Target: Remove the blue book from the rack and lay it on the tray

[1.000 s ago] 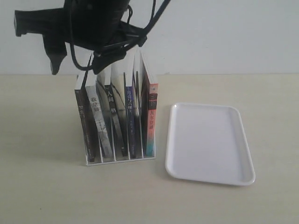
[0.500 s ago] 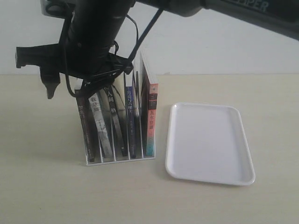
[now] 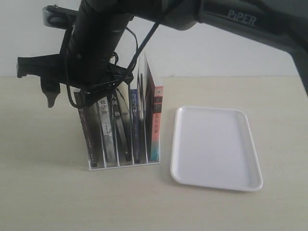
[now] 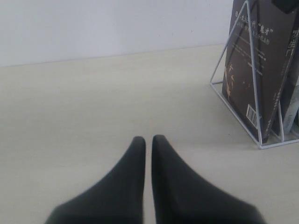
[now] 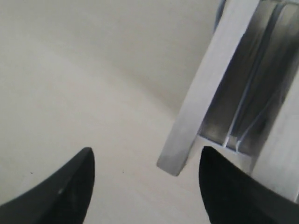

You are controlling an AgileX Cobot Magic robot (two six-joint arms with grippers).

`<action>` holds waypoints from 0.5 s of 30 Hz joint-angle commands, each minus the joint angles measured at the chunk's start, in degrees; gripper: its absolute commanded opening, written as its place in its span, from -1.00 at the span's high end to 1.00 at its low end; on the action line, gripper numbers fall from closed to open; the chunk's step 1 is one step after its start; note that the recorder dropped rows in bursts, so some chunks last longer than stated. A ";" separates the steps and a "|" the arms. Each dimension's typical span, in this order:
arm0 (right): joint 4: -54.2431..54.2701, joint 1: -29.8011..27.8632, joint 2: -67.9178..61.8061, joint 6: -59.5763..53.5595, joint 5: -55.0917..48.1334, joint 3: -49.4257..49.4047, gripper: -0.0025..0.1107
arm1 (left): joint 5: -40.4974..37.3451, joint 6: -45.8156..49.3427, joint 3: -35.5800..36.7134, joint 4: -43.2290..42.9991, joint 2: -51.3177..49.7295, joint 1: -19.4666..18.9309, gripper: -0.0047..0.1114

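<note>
We read "PiPER" on the right arm [image 3: 245, 18]. The right gripper [image 5: 145, 156] is spread wide over the books in the rack [image 3: 122, 164], clasping nothing. The left gripper [image 4: 148, 140] is nearly closed and empty. The blue book [image 3: 135, 126] stands in the fourth slot from the left, left of the tray [image 3: 216, 149].

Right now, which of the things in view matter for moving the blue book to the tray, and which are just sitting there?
Part of the job: blue book; rack; tray; right gripper, open, at the rack's top.

Just there: pink-red-and-teal-spined book; black-spined book; grey-spined book; second dark-spined book; left gripper, shut, beside the rack.
</note>
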State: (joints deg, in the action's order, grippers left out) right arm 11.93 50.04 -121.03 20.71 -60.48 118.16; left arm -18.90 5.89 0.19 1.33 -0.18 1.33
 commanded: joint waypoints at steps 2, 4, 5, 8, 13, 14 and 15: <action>-7.70 -0.18 0.47 4.16 0.70 0.06 0.09 | 0.91 0.13 -0.19 0.14 0.18 -0.11 0.84; -7.80 -0.18 0.37 4.24 1.42 0.06 0.30 | 0.91 0.13 -0.19 0.14 0.18 -0.11 0.84; -7.80 -0.18 0.37 4.12 2.05 0.06 0.40 | 0.91 0.13 -0.19 0.14 0.18 -0.11 0.84; -7.70 -0.18 0.37 4.12 3.04 0.06 0.39 | 0.91 0.13 -0.19 0.14 0.18 -0.11 0.84; -7.80 -0.18 0.37 4.57 3.60 0.06 0.09 | 0.91 0.13 -0.19 0.14 0.18 -0.11 0.84; -7.95 -0.18 0.37 4.57 3.70 0.06 0.10 | 0.91 0.13 -0.19 0.14 0.18 -0.11 0.84; -8.19 -0.18 0.37 4.73 3.82 0.06 0.10 | 0.91 0.13 -0.19 0.14 0.18 -0.11 0.84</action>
State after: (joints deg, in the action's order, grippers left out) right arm 4.73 50.04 -121.03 25.08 -57.62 118.16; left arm -18.90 5.89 0.19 1.33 -0.18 1.33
